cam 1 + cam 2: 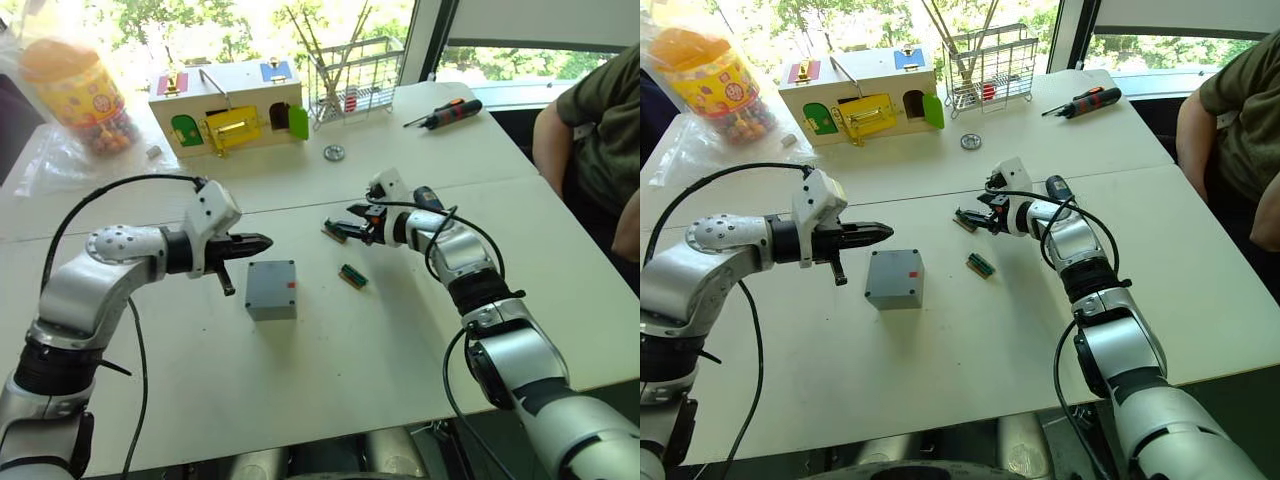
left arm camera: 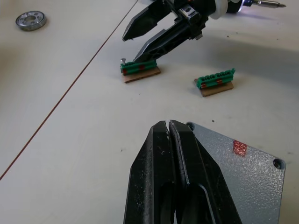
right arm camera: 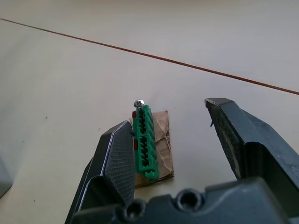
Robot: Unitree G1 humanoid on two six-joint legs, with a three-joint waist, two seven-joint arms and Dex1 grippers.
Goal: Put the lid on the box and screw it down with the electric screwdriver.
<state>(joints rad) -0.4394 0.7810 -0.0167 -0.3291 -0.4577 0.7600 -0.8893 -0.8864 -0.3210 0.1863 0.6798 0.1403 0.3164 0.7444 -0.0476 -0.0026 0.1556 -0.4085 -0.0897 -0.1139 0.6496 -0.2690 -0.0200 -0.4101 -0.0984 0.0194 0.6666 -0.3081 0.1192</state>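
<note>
Grey box [image 1: 271, 289] just beside left pincer [image 1: 262, 242]

the box [image 2: 243, 172] has a grey, speckled, matt plastic-looking lid [image 1: 271, 286] with a small red mark. the green terminal strips [image 3: 145, 142] look like glossy plastic on creased brown card, one bearing a shiny metal screw [image 3: 138, 103]. the right gripper [image 3: 180, 154] has matt black fingers [image 3: 119, 158], lightly scuffed. the table [image 1: 330, 350] is smooth, matt and cream. the washer [image 2: 30, 20] is bright metal.
</note>
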